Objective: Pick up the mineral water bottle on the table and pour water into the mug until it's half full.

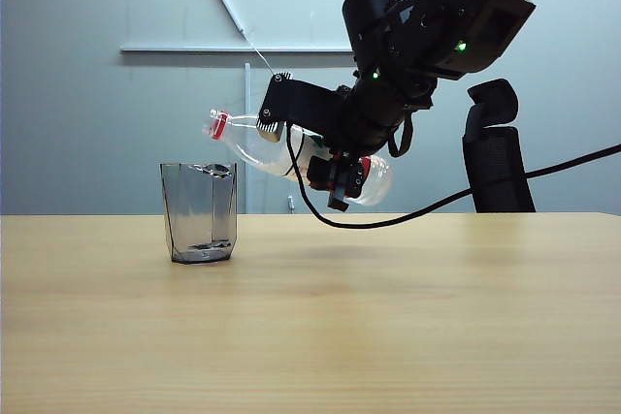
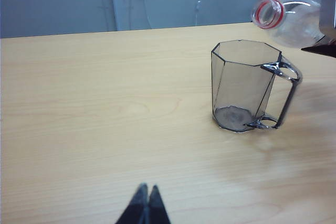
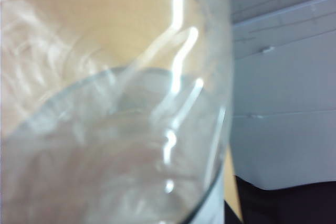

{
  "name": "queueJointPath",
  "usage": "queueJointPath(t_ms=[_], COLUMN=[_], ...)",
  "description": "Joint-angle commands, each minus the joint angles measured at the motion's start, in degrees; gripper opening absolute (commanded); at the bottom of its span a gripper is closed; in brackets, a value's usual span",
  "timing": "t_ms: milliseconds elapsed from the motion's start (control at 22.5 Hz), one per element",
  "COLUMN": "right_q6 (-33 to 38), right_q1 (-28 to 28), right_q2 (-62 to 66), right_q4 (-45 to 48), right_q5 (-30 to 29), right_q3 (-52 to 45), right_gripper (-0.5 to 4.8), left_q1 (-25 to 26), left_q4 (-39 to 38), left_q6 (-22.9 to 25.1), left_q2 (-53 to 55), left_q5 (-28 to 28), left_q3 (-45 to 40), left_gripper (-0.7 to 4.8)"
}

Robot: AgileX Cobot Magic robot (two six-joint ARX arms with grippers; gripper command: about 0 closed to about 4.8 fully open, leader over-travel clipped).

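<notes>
Right hand [image 1: 335, 167] grips the bottle [image 1: 257, 143] in mid-air, tipped almost level, its open mouth above the mug's [image 1: 199, 212] rim; mug stands on the desk [image 1: 388, 317], left of centre; left hand [image 2: 145, 205] closed, empty, hovering near the front edge.

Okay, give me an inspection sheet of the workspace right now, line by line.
Surface: pale wood-grain table, bare around the mug.
Job's things: smoky-grey faceted mug upright, almost empty; clear plastic bottle with red neck ring uncapped, tilted, mouth above the mug.
Clutter: nothing seen.
Grippers: right pincer clamped on the bottle, above the table; left pincer shut, low over the table, away from the mug.
Cables: black cable hanging from right arm.
Surroundings: grey wall, black chair.
</notes>
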Motion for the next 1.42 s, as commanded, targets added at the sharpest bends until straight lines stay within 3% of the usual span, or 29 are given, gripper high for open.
queueJointPath(t_ms=[44, 444, 1419], right_q6=[-4.1, -13.1, -18.0], right_q1=[0.0, 0.0, 0.0], right_q2=[-0.8, -0.8, -0.8], right_q4=[4.9, 8.7, 9.1], right_q5=[2.0, 4.9, 8.5], right_q3=[0.7, 0.6, 0.6], right_gripper=[2.77, 2.77, 2.78], left_q1=[0.1, 0.1, 0.1], left_q4=[0.7, 0.7, 0.7], left_q6=[-0.2, -0.2, -0.2], left_q2=[0.0, 0.0, 0.0], left_q5=[0.1, 0.1, 0.1], left_q3=[0.2, 0.2, 0.1], left_gripper=[-0.02, -0.02, -0.02])
